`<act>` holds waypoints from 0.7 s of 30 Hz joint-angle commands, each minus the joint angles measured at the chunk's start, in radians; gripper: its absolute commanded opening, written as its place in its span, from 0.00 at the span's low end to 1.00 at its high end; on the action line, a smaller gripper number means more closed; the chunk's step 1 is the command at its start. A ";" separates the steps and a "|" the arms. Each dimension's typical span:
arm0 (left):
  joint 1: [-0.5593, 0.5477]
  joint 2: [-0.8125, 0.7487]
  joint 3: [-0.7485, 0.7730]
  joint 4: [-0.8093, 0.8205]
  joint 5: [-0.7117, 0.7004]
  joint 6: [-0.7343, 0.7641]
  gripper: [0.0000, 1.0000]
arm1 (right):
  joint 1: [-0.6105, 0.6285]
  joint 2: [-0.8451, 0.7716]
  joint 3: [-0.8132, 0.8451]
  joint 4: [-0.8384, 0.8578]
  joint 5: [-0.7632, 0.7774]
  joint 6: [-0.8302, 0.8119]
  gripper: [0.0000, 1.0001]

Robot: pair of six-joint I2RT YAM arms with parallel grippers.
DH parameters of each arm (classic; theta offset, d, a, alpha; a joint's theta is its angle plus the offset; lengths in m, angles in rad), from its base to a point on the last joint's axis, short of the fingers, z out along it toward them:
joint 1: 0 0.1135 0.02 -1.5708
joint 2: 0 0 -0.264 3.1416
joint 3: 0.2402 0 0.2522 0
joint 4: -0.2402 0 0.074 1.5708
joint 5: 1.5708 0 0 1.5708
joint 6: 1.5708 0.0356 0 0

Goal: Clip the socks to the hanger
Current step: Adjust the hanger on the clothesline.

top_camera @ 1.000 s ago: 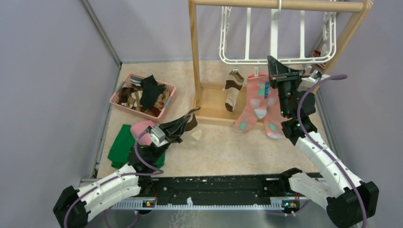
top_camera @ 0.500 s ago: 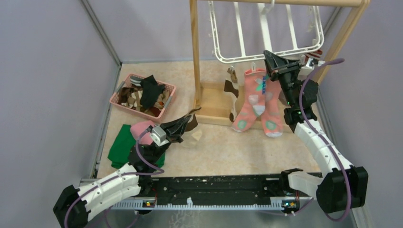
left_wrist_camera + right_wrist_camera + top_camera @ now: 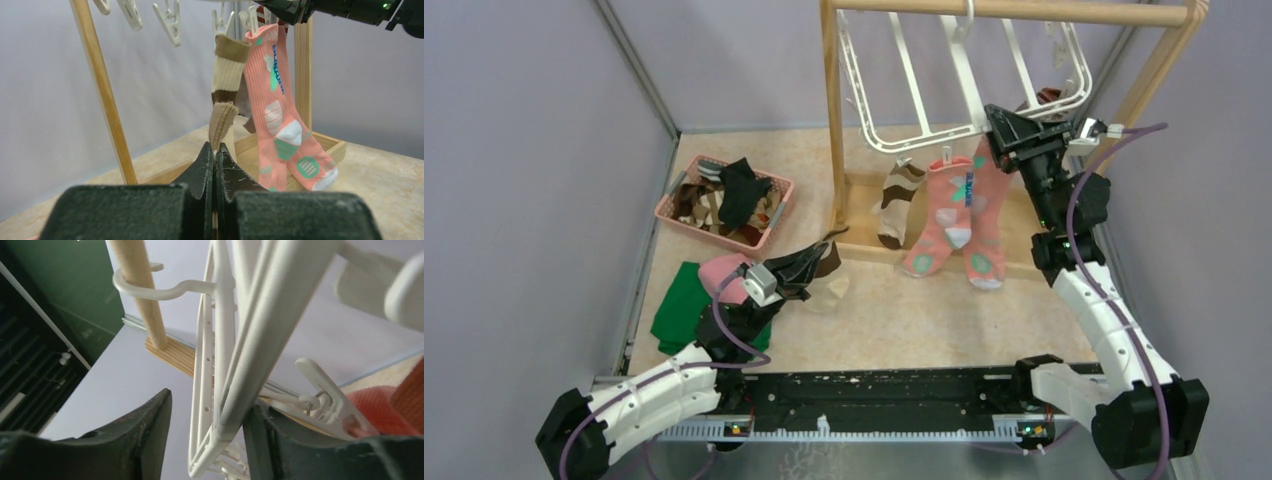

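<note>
The white hanger (image 3: 964, 70) hangs tilted from the wooden rod by its hook. Clipped to its near rim are a brown-cream striped sock (image 3: 892, 200) and two salmon pink socks (image 3: 952, 215). My right gripper (image 3: 992, 128) is open around the hanger's rim (image 3: 280, 305); the rim lies against the right finger (image 3: 265, 440), and the left finger stands apart. My left gripper (image 3: 816, 262) sits well above the floor, shut on the cuff of a brown-cream sock (image 3: 220, 120). Beyond it in the left wrist view hang the striped sock (image 3: 227, 70) and the pink socks (image 3: 280, 115).
A pink basket (image 3: 679, 205) with several socks stands at the back left. A green cloth (image 3: 686, 300) and a pink cloth (image 3: 722, 272) lie by the left arm. The wooden stand's post (image 3: 832, 120) rises beside the hanger. Empty clips (image 3: 167, 22) dangle from the rim.
The hanger has turned and swung to the left with the right gripper at its rim, and the hung socks have swung left with it. The left arm has stayed still.
</note>
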 commanded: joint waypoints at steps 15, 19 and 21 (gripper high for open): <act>0.002 -0.021 0.041 0.016 0.035 0.009 0.00 | -0.014 -0.412 -0.138 -0.094 -0.199 -0.616 0.70; 0.001 -0.025 0.041 0.013 0.037 0.015 0.00 | -0.002 -0.412 -0.105 -0.146 -0.350 -0.727 0.75; 0.001 -0.027 0.041 0.011 0.037 0.020 0.00 | 0.029 -0.404 -0.076 -0.202 -0.374 -0.798 0.77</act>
